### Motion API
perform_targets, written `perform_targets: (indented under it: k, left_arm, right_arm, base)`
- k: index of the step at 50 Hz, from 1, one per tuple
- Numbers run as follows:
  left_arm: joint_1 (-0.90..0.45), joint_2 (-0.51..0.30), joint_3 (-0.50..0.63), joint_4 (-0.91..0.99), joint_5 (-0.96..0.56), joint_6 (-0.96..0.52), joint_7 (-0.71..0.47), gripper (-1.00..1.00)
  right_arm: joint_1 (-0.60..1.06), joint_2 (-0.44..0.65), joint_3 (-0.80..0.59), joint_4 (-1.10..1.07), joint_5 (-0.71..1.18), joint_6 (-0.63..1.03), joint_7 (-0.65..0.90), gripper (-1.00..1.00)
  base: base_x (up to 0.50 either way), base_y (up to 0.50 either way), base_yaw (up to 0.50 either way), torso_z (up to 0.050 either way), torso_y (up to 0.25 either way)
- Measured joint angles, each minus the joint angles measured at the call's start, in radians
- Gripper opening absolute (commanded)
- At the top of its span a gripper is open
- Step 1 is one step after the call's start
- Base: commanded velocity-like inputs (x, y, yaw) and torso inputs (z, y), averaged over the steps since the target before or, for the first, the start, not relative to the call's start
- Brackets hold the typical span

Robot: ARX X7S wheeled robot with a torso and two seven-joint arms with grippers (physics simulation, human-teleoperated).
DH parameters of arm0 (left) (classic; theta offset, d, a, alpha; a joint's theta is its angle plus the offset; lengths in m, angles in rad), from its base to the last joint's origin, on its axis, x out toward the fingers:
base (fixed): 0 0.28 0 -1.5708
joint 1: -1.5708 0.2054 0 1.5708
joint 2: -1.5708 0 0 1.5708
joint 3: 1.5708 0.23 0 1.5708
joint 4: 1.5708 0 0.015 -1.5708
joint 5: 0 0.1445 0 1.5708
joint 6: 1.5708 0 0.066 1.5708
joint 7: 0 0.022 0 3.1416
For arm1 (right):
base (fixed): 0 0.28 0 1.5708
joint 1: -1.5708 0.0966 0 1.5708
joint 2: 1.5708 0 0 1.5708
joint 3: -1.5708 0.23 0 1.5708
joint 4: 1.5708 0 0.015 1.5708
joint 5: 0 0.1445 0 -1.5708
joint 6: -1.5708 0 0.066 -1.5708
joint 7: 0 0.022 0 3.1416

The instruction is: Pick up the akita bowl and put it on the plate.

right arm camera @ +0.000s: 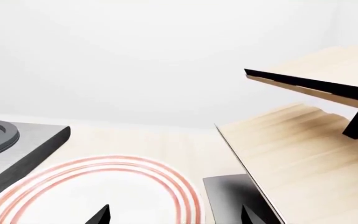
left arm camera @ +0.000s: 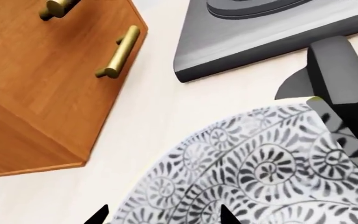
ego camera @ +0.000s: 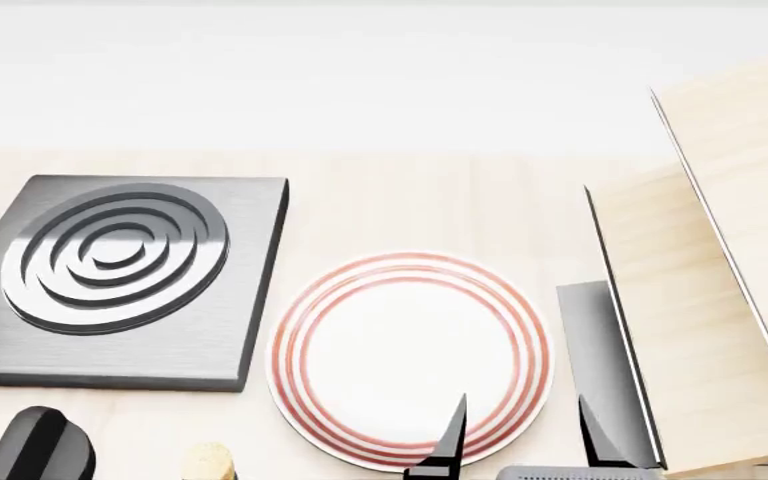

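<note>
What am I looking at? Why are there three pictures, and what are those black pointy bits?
It's a pretend robot inside a computer, and it has two arms. Each arm ends in a pinching tool, and the black points are the tool's tips. One picture looks down from the robot's head at a pale table. On it are a grey stove plate, a white plate with red rings, and a wooden rack. The other two pictures come from small cameras beside each tool. The left tool hangs over the flowery akita bowl, next to a wooden cabinet. The right tool is near the plate. Both tools look open and hold nothing.
</note>
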State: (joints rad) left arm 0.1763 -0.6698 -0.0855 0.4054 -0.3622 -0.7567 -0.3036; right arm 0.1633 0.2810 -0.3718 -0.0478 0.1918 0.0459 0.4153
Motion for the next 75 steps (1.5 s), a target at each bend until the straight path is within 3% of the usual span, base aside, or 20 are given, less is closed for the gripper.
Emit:
perform_targets:
  k: [37,57,75]
  left_arm:
    - [0.081,-0.001,-0.05,0.09,-0.019,0.012,-0.052,-1.0]
    - [0.138,0.0,-0.142,0.188,-0.066,-0.031,-0.032,-1.0]
    - [0.142,0.017,-0.272,0.292,-0.202,-0.078,0.002,-1.0]
  right_arm:
    - [0.009,0.002,-0.009,0.019,0.01,-0.011,0.004,1.0]
    - [0.011,0.006,-0.012,0.019,0.018,-0.013,0.007,1.0]
    - [0.013,0.009,-0.017,0.021,0.024,-0.016,0.008,1.0]
  base:
    - [0.0,0.0,0.0,-0.003,0.0]
    - [0.0,0.0,0.0,-0.001,0.0]
    - [0.0,0.0,0.0,0.0,0.0]
